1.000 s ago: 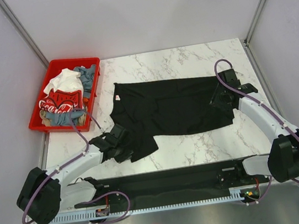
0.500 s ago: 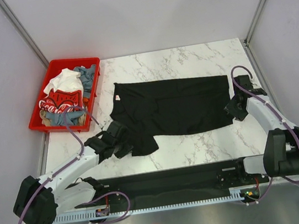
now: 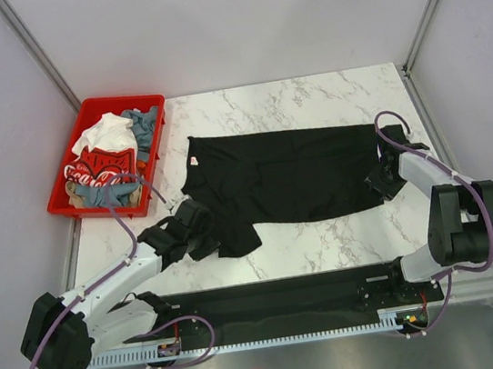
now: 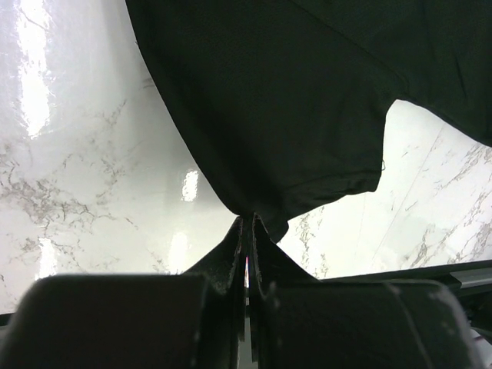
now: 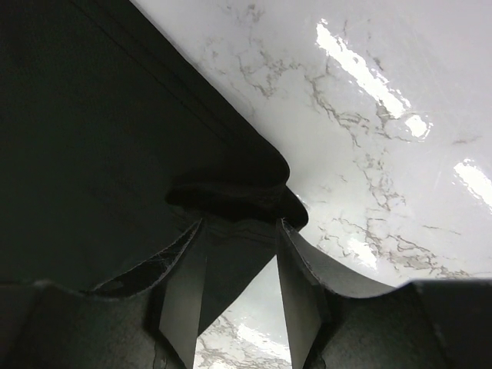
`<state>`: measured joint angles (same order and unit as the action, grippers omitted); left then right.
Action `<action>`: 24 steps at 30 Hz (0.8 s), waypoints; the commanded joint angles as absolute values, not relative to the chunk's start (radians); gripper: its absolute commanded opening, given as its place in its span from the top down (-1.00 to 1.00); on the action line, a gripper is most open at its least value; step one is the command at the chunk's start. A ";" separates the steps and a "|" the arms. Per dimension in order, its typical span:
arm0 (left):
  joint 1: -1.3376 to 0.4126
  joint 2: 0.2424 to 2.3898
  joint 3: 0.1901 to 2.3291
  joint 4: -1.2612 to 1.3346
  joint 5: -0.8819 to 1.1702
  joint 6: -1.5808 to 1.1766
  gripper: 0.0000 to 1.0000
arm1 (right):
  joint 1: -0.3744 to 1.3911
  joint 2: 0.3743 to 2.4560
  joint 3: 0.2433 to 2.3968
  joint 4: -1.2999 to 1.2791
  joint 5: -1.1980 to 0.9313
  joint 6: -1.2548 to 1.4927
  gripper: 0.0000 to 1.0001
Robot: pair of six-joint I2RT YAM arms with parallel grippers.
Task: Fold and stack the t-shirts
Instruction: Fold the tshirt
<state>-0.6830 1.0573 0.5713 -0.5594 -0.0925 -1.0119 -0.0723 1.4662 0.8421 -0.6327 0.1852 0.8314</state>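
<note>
In my judgement, the risk is that lifting now drags cloth askew across the table (image 3: 308,102), since only one end is secured. The tee (image 3: 282,175) is black and lies spread flat mid-table, neck label to the left. The left gripper (image 4: 247,219) is clenched on its near sleeve. The right gripper (image 5: 240,223) has jaws apart at the near hem corner, which is rucked there and could slip free.
</note>
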 commanded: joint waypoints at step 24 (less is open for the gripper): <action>-0.689 1.012 0.551 -0.505 -0.080 -0.977 0.96 | -0.077 1.421 0.811 -0.600 0.250 0.818 1.00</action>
<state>-0.6830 1.0309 0.5602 -0.5358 -0.0757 -1.0077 -0.0723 1.4776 0.8219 -0.5900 0.2146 0.8314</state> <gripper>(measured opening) 0.028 0.010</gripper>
